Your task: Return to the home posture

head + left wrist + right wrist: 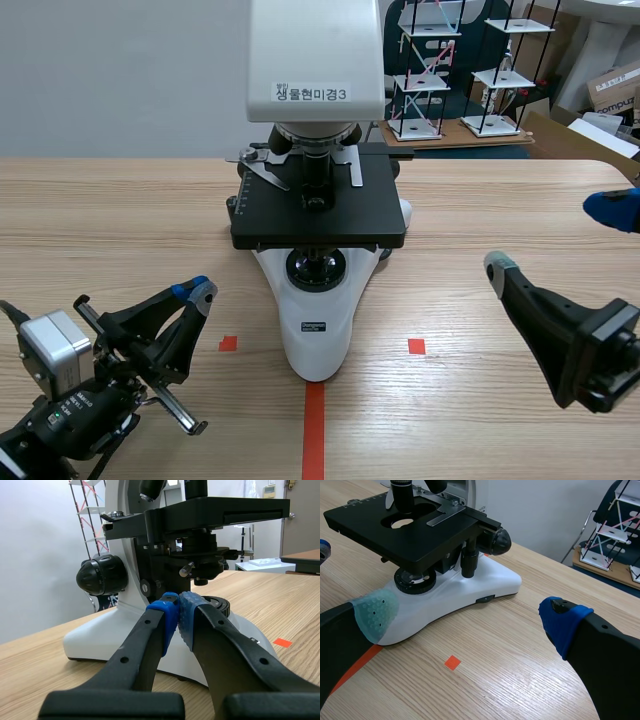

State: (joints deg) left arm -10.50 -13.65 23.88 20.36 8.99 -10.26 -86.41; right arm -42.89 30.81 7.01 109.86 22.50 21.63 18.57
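I am holding my left gripper well above the wooden table, at the near left side of the microscope. Its two blue pads are pressing together with nothing between them, and they are pointing toward the white base of the microscope, close to it but not touching. My right gripper is hovering at the right side of the microscope, well apart from it, with its fingers standing wide apart and holding nothing. The microscope is standing upright at the middle of the table, between my two arms. Some small rack models are standing behind the table.
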